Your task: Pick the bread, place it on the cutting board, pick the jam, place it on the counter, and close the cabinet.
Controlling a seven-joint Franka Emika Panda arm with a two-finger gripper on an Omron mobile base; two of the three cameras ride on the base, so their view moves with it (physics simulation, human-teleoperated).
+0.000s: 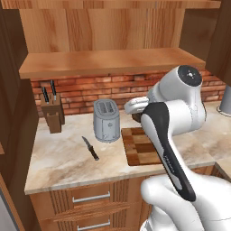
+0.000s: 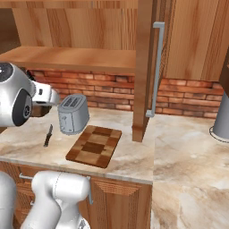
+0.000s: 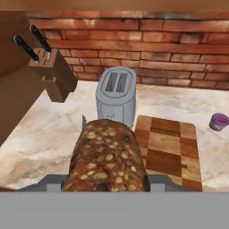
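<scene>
Carrying the bread (image 3: 106, 156) clamped in its jaws above the counter (image 3: 49, 138), the arm next needs lowering onto the cutting board (image 3: 167, 150).

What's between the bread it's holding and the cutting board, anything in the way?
Nothing visible blocks it. The bread sits in the gripper, and the cutting board lies bare just beside it. The toaster stands off the board's corner.

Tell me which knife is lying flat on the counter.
The black-handled knife lying left of the toaster; the others stand upright in the knife block.
</scene>
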